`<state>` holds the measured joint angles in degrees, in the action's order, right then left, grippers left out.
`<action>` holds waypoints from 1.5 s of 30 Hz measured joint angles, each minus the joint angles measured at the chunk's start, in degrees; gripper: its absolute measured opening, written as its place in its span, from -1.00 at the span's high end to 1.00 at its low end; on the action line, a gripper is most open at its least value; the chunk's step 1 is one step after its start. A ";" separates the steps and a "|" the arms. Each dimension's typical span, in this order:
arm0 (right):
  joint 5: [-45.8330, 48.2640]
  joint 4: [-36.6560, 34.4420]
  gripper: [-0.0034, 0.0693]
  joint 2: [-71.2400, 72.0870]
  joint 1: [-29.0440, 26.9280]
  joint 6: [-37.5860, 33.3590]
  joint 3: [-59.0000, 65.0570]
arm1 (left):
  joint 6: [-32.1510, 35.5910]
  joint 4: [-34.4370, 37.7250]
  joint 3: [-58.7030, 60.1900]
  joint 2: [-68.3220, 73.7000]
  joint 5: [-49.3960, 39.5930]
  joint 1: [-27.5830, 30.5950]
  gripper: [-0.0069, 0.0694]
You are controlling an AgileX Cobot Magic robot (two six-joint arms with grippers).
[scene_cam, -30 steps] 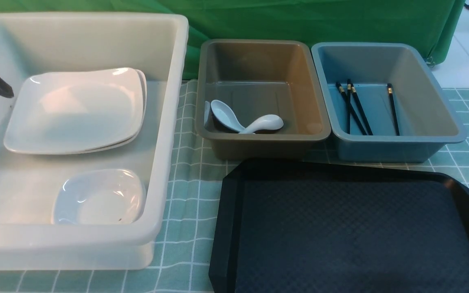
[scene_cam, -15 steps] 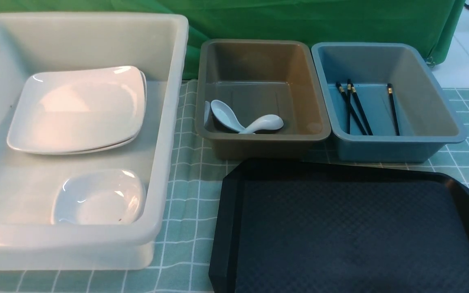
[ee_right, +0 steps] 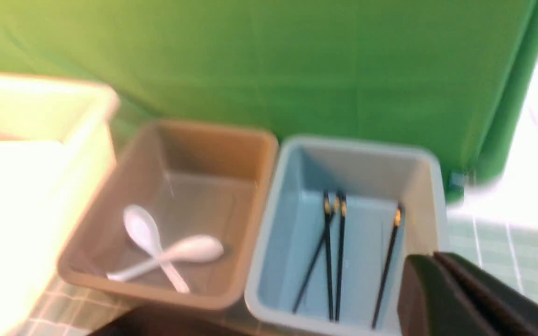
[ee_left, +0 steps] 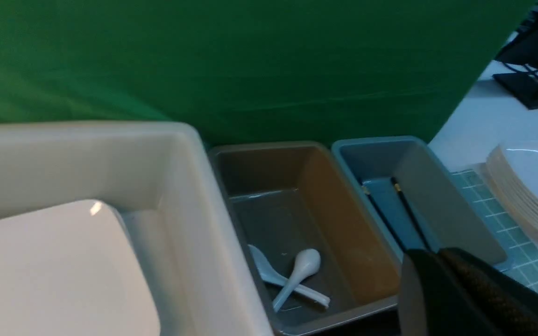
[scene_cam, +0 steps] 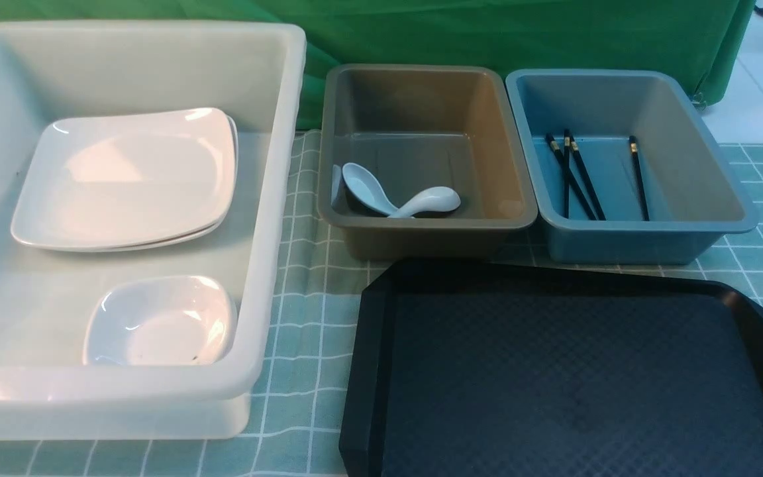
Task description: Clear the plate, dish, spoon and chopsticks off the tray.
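tray (scene_cam: 573, 377): black, cross-hatched floor bare, near right on tabletop (scene_cam: 302, 265) with green checked cloth.
plate (scene_cam: 123, 179): inside big white tub (scene_cam: 269, 218), far half, stacked on a second like plate; edge of the lower one peeking out at right. Corner also visible in left wrist view (ee_left: 54, 275).
dish (scene_cam: 159, 321): small deep white, same white tub, near half, close to the right wall, apart from the plate stack.
spoon (scene_cam: 429, 201): in grey-brown tub (scene_cam: 520, 165), near left corner, handle crossed with a second white spoon (scene_cam: 363, 187). Same crossing in right wrist view (ee_right: 189, 249).
chopsticks (scene_cam: 577, 175): in blue tub (scene_cam: 719, 165), four black sticks, gold bands at far ends; three bunched and crossing at left, one alone at right, apart.
tubs: grey-brown and blue side by side, rims touching, just behind tray; white tub left of both.
left gripper (ee_left: 456, 294): out of front view; only a dark edge in left wrist view, opening can't tell, nothing seen held.
right gripper (ee_right: 465, 298): out of front view; dark edge only in right wrist view, blurred, opening can't tell, nothing seen held.
extra: stack of white plates (ee_left: 530, 186) off to the side beyond blue tub, left wrist view.
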<state>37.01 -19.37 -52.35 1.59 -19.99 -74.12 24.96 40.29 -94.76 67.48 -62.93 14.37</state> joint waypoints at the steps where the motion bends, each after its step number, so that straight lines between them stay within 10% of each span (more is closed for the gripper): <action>1: -0.05 -0.31 0.85 1.04 0.60 -0.36 0.40 | 0.00 0.38 1.04 -1.77 0.00 -0.26 0.82; 10: -8.42 -1.10 0.86 16.90 11.25 -6.47 14.37 | 1.58 1.88 21.08 -19.27 9.34 -0.72 0.82; 25: -35.55 -0.99 0.65 42.87 12.37 -6.78 41.14 | 4.91 1.90 53.72 -39.61 23.39 -0.72 0.82; 33: -41.83 -0.99 0.17 43.86 12.43 -6.88 41.80 | 2.36 1.80 55.79 -43.11 22.15 -0.72 0.80; 45: -41.79 -0.93 0.13 43.86 12.43 -6.90 41.80 | 1.93 -0.25 55.79 -43.14 21.69 -0.72 0.79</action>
<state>-4.78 -20.31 -8.50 14.03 -26.89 -32.32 26.89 40.04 -38.96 24.35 -41.24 13.65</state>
